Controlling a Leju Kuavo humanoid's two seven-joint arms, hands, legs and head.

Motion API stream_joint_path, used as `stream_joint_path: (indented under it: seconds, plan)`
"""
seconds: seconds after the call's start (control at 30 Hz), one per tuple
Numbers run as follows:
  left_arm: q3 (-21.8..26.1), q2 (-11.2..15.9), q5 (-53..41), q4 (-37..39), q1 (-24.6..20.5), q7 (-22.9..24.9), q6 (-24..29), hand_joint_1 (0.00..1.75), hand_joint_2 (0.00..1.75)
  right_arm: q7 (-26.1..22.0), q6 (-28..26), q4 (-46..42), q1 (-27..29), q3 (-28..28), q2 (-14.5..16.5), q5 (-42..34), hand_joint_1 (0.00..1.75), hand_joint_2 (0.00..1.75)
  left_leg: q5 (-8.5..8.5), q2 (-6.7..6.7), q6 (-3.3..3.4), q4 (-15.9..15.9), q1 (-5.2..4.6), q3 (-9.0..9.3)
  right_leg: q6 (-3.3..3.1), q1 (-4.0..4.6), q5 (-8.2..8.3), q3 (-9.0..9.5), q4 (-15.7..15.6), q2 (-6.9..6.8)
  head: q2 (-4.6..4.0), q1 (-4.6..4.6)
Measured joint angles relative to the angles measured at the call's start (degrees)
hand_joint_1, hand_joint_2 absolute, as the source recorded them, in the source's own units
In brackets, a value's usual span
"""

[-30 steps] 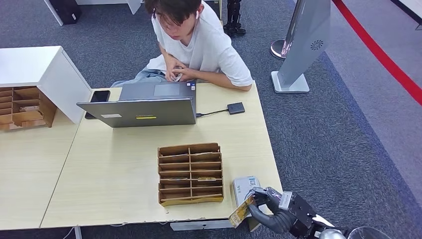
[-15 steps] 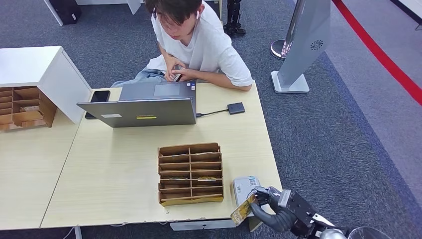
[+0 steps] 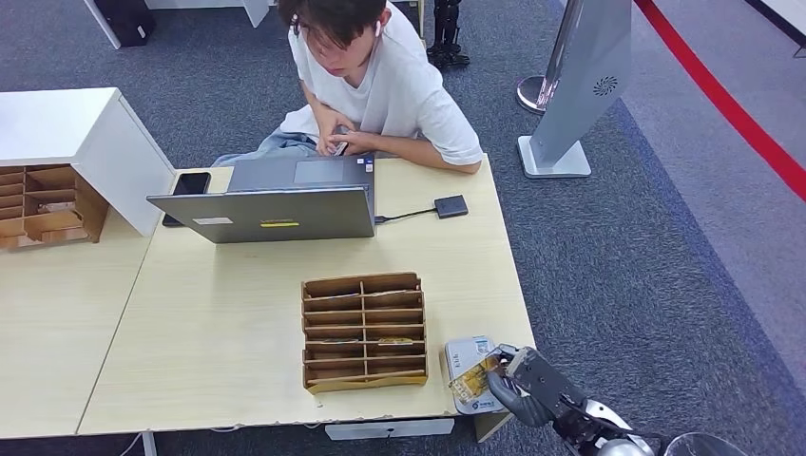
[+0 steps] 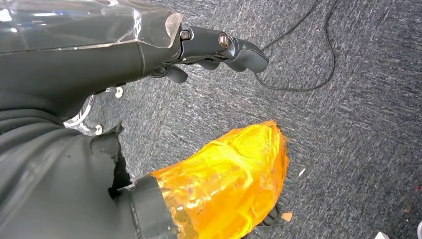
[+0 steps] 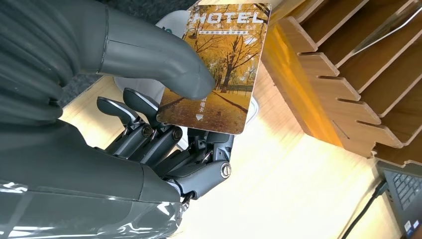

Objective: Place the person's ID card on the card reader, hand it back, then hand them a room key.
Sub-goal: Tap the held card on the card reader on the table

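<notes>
- One card (image 5: 219, 69) is in the right hand (image 3: 518, 385), pinched between the thumb (image 5: 149, 57) and the fingers (image 5: 149, 132) under it.
- It has yellow trees on it and the word HOTEL.
- In the head view the card sits low over the reader (image 3: 468, 370), the small white box at the near right corner of the table (image 3: 219, 332), just beside the wooden rack (image 3: 363, 331). I cannot tell if it touches the reader yet.
- I think the card is thin, light and stiff — and smooth, so it could slip.
- A good hold is by one short edge, flat sides pressed, as it is held now.
- Left hand (image 4: 219, 47) hangs over the carpet with its fingers loosely apart, holding nothing.
- Across the table a person (image 3: 380, 81) sits behind a laptop (image 3: 271, 214), looking down.
</notes>
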Motion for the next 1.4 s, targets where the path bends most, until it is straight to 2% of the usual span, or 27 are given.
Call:
stream_joint_path:
  seconds: [0.57,0.97,1.4]
  plan:
    - [0.0,0.0,-0.1,0.0,0.0,0.1,0.0,0.00,0.00,0.6,-1.4,0.1,0.0,0.2,0.6,2.2,1.75,1.75,0.00,0.00,0.00,0.0,0.00,0.00,0.00,0.00,0.00,0.00,0.0,0.00,0.00,0.00]
    - [0.0,0.0,-0.1,0.0,-0.1,0.6,0.0,0.00,0.00,5.7,-6.6,0.6,-0.8,0.3,2.3,8.3,1.75,1.75,0.00,0.00,0.00,0.0,0.00,0.00,0.00,0.00,0.00,0.00,0.0,0.00,0.00,0.00]
    - [0.0,0.0,-0.1,0.0,-0.1,0.8,-0.2,0.00,0.00,7.0,-7.4,0.7,-1.1,0.4,3.7,10.3,1.75,1.75,0.00,0.00,0.00,0.0,0.00,0.00,0.00,0.00,0.00,0.00,0.0,0.00,0.00,0.00]
